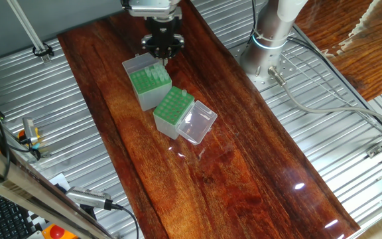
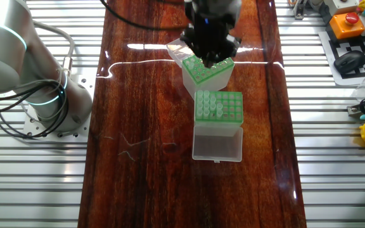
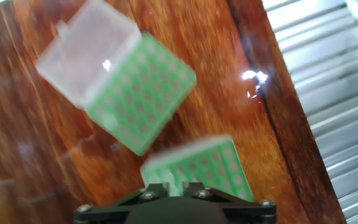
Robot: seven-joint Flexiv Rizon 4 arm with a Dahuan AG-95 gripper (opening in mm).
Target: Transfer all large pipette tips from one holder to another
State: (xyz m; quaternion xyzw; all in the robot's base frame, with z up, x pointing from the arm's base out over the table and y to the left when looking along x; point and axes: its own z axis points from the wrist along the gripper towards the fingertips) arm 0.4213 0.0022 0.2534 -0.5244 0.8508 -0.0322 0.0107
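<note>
- The pipette tips (image 2: 211, 105) sit in a small cluster in the green rack of the grey box, bunched toward one side of the rack, with plenty of free holes beside them.
- The whitish box has its clear lid (image 2: 217, 143) flipped open and lying flat on the wood, so the lid takes up the space on that side.
- The grey box (image 2: 206, 75) is right beside it, corners near each other, can't tell if they actually touch. A few tips (image 1: 152, 72) poke up from its rack, and its whitish lid (image 1: 136, 64) is open.
- The gripper (image 1: 162, 54) hangs right over the grey box's rack. Honestly can't tell if the fingers are apart or together, or pinching a tip; the hand view is blurry and only shows the black base.
- Both boxes are mid-width on the wooden board (image 1: 244, 166). Lots of bare wood along the board beyond the clear lid, less room toward the long edges.
- Ribbed metal table (image 1: 350, 159) on both sides, robot base (image 1: 270, 40) off the board's edge.
</note>
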